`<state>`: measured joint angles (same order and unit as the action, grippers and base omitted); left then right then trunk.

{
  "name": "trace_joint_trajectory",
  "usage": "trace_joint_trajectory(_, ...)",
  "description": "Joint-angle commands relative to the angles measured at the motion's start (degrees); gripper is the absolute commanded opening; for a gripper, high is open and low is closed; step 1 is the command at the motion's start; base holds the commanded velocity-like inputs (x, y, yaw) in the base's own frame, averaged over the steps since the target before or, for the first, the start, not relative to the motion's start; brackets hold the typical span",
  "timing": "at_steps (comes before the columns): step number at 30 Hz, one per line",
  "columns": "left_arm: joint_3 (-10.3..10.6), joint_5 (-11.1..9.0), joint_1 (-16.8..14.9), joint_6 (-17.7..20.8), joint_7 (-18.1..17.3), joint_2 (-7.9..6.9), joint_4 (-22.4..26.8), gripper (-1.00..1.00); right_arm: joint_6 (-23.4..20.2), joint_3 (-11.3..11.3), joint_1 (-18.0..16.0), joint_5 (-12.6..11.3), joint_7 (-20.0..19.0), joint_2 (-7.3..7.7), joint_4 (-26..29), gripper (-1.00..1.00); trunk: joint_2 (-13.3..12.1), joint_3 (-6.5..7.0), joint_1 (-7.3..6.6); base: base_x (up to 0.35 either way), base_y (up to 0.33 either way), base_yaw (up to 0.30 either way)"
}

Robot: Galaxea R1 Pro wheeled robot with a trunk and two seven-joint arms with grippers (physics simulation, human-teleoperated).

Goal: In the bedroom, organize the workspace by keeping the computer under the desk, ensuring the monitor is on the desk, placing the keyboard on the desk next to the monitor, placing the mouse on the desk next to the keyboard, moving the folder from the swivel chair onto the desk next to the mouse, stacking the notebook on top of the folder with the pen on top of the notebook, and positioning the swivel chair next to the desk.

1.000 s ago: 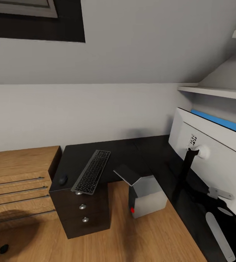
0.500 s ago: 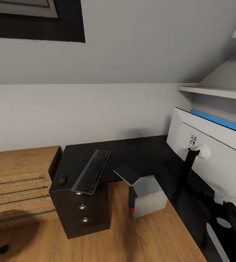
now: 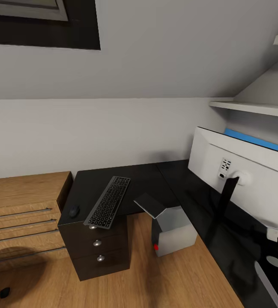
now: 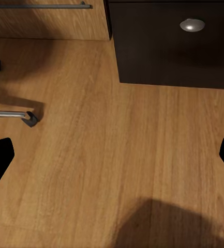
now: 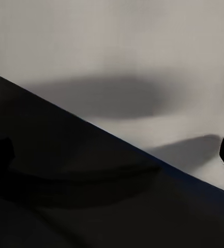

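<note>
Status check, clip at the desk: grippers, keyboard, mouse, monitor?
Left gripper open over floor. Right gripper open. Keyboard and mouse on desk; monitor at desk's right wing.

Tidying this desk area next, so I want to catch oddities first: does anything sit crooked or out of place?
Yes. The keyboard lies at a slant, its near end hanging over the desk edge above the drawer unit. The computer stands on the floor with a dark notebook jutting over the desk edge above it. The mouse sits near the corner.
</note>
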<state>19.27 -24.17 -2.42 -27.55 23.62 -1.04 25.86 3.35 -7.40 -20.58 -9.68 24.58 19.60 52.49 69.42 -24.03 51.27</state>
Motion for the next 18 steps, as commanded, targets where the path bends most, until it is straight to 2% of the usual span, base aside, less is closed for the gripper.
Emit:
trace_joint_trajectory(1,0.5,-0.3,0.0,-0.2,0.4,-0.05,0.0,1.00,0.5,0.1,-0.3,-0.6,0.1,0.11,-0.4,1.00,0.0,-0.06,0.00,0.000,0.000,0.000)
trace_joint_trajectory(6,0.5,-0.3,0.0,-0.2,0.3,-0.02,-0.1,1.00,0.8,-0.9,-1.1,-0.7,0.2,1.02,-1.9,1.00,0.0,-0.06,0.00,0.000,0.000,0.000)
trace_joint_trajectory(8,0.7,-0.2,0.0,-0.2,0.2,0.08,-0.1,1.00,0.7,-2.5,-2.1,-0.7,0.2,1.20,-2.8,1.00,0.0,-0.06,0.00,0.000,0.000,0.000)
trace_joint_trajectory(10,0.9,-0.1,0.0,-0.2,0.1,0.20,-0.1,1.00,0.7,-4.5,-5.4,-0.6,0.1,1.32,-7.5,1.00,0.0,-0.06,0.00,0.000,0.000,0.000)
trace_joint_trajectory(12,1.0,-0.1,0.0,-0.2,0.1,0.23,-0.1,1.00,0.8,-5.0,-7.8,-0.4,0.1,1.34,-10.8,1.00,0.0,-0.06,0.00,0.000,0.000,0.000)
trace_joint_trajectory(18,1.0,-0.1,0.0,-0.2,0.1,0.25,-0.1,1.00,0.8,-5.0,-9.4,-0.3,0.1,1.13,-12.9,1.00,0.0,-0.06,0.00,0.000,0.000,0.000)
